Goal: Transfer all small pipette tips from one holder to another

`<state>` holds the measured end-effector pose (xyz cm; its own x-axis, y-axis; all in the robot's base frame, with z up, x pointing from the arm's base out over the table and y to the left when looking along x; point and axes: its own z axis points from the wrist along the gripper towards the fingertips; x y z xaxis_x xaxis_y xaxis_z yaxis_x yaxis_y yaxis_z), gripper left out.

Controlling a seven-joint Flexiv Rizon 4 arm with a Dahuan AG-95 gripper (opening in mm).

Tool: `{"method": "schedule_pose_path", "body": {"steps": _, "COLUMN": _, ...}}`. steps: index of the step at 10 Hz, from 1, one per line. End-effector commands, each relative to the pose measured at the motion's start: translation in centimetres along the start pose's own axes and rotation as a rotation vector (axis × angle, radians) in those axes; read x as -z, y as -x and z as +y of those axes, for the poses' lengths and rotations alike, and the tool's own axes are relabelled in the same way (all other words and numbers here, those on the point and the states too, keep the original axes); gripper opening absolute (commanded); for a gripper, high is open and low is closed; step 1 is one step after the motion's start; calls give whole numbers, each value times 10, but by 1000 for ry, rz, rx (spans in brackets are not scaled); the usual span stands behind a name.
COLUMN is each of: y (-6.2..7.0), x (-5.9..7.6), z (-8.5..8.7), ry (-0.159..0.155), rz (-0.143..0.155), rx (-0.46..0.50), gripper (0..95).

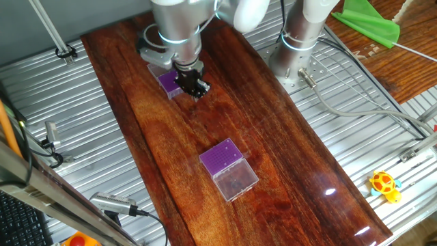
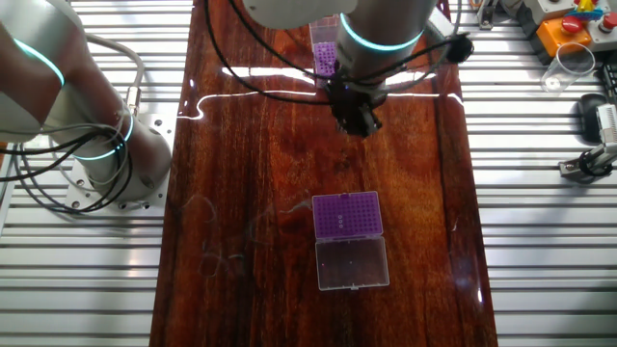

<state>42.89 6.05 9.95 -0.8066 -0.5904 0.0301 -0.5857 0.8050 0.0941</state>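
Apparently jaws above bare board between holders

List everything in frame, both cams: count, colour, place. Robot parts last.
Clear plastic tip holder with purple insert, lid open: 1, middle of the board, away from the gripper.
Second clear holder with purple insert: 1, by the gripper, partly hidden by it.
Small pipette tips: count not readable, too small to make out.
Dark red-brown wooden board: 1, across the ribbed metal table.
Yellow toy turtle: 1, on the table beside the board.
Green cloth: 1, off the table edge.
Orange button box: 1, table corner.
Clear cup: 1, beside the box.
Black gripper: 1, on the silver arm, raised near the second holder; jaws unclear.
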Motion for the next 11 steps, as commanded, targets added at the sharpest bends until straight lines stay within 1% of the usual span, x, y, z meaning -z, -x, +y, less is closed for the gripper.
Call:
{"method": "schedule_pose_path", "body": {"steps": 1, "y": 40, "x": -10, "z": 35, "ry": -16, "rz": -8, "rx": -148, "gripper": 0}}
{"method": "schedule_pose_path", "body": {"steps": 2, "y": 52, "x": -11, "z": 50, "ry": -21, "rz": -7, "rx": -177, "gripper": 0}}
{"method": "schedule_pose_path", "body": {"steps": 3, "y": 58, "x": -12, "z": 59, "ry": -23, "rz": -6, "rx": -193, "gripper": 0}}
{"method": "schedule_pose_path", "body": {"steps": 4, "y": 60, "x": -13, "z": 63, "ry": -29, "rz": -9, "rx": -192, "gripper": 0}}
{"method": "schedule_pose_path", "body": {"steps": 5, "y": 60, "x": -13, "z": 63, "ry": -36, "rz": -9, "rx": -174, "gripper": 0}}
{"method": "schedule_pose_path", "body": {"steps": 6, "y": 60, "x": -13, "z": 63, "ry": -36, "rz": -6, "rx": -149, "gripper": 0}}
{"method": "schedule_pose_path", "body": {"steps": 7, "y": 60, "x": -13, "z": 63, "ry": -27, "rz": -2, "rx": -76, "gripper": 0}}
{"method": "schedule_pose_path", "body": {"steps": 8, "y": 60, "x": -13, "z": 63, "ry": -19, "rz": -3, "rx": -31, "gripper": 0}}
{"method": "schedule_pose_path", "body": {"steps": 9, "y": 60, "x": -13, "z": 63, "ry": -12, "rz": -7, "rx": 3, "gripper": 0}}
{"method": "schedule_pose_path", "body": {"steps": 10, "y": 60, "x": -13, "z": 63, "ry": -8, "rz": -12, "rx": 11, "gripper": 0}}
{"method": "schedule_pose_path", "body": {"steps": 11, "y": 58, "x": -16, "z": 72, "ry": -3, "rz": -21, "rx": 3, "gripper": 190}}
